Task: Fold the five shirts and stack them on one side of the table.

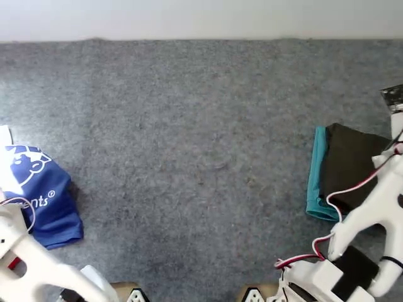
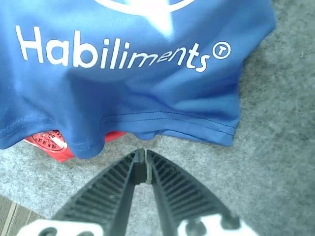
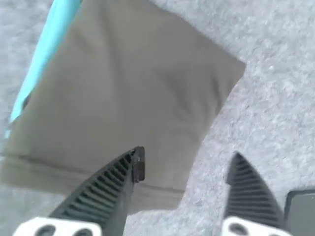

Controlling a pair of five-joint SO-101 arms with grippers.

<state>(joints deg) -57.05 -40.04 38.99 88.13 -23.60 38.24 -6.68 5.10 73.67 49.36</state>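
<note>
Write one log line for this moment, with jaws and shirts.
left jaws: shut, by blue shirt hem | right jaws: open, over brown shirt | stack: brown on teal shirt

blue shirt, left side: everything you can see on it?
The blue shirt is smooth knit with white print and a stitched hem, loosely bunched rather than folded, lying on the grey felt mat at the left arm's side. A red item peeks from under its hem. The left gripper, shut, sits just short of that hem, not touching.

The worktop (image 1: 189, 126) is speckled grey. The blue shirt (image 1: 50, 207) has white lettering. The red shirt (image 2: 42, 143) has small white marks. The dark brown shirt (image 1: 349, 160) and the teal shirt (image 1: 318, 170) are plain.
</note>
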